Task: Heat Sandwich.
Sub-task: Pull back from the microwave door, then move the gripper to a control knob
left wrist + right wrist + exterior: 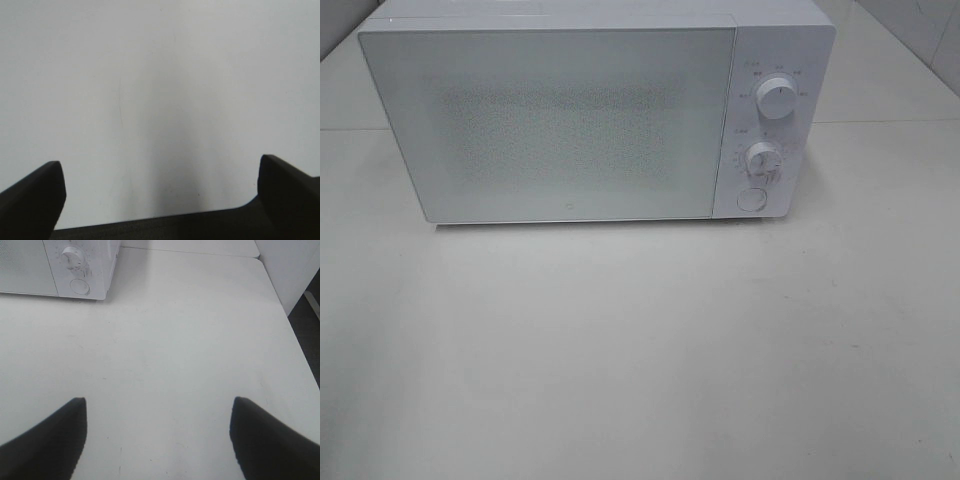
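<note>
- Status: microwave (570,120) sits at the back of the white tabletop (640,350), door (550,125) fully closed.
- The sandwich is not visible in any view. None on the tabletop in front of the microwave, none at either arm.
- Door panel is frosted and opaque from here, so I can't tell if the sandwich is inside. No glow or light showing through.
- Left end effector (160,167): fingers spread wide, nothing between them, looking at bare white surface only.
- Right end effector (159,404): fingers also spread, empty, over bare tabletop. The microwave's control corner shows at the far side of its view.
- Neither arm shows in the high camera, so both are well clear of the microwave.
- Controls: upper knob (777,100), lower knob (763,160), round button (751,198) below them. Dial markings are too small to read, so I can't say whether a time is set.
- Progress read, my judgement: nothing verifiably done. This looks like either the very start or the very end, and the frames don't settle which.
- If it's the start, everything is left: get the sandwich into view, open the door, load it, shut the door, set the timer.
- Main blocker for any next move: locating the sandwich.
</note>
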You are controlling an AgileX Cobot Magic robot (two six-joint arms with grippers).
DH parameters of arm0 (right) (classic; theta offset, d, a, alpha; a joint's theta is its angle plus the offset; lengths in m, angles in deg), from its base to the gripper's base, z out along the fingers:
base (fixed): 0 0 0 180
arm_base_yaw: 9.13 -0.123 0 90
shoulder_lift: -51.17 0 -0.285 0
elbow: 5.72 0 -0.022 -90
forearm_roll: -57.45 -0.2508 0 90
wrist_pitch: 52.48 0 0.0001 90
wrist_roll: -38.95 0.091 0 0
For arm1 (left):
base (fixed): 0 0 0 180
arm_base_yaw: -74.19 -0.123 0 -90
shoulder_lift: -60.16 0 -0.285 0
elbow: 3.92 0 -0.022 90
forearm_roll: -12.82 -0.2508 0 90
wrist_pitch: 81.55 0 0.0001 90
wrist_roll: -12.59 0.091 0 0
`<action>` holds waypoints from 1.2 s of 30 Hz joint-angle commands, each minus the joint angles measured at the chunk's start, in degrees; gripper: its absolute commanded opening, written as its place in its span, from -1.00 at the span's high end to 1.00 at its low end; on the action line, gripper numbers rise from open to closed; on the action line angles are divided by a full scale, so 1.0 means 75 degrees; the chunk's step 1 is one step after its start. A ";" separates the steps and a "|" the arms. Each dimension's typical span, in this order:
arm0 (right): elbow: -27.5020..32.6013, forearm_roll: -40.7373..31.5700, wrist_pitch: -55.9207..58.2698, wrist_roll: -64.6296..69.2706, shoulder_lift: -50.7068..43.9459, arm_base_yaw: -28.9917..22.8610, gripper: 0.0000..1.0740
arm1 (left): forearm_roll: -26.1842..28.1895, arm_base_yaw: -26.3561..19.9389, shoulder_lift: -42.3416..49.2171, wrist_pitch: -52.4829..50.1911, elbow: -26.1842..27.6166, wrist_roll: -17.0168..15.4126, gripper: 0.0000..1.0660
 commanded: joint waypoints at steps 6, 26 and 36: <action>-0.0015 -0.0008 -0.0046 -0.0023 -0.0206 0.0061 -0.42 | 0.0168 -0.0023 0.1238 -0.0031 -0.0023 -0.0107 -0.84; -0.0015 -0.0008 -0.0046 -0.0023 -0.0206 0.0061 -0.42 | 0.0290 -0.0894 0.3178 -0.0046 -0.0023 -0.0107 -0.84; -0.0015 -0.0008 -0.0046 -0.0023 -0.0206 0.0061 -0.42 | 0.0290 -0.0894 0.3170 -0.0046 -0.0023 -0.0107 -0.84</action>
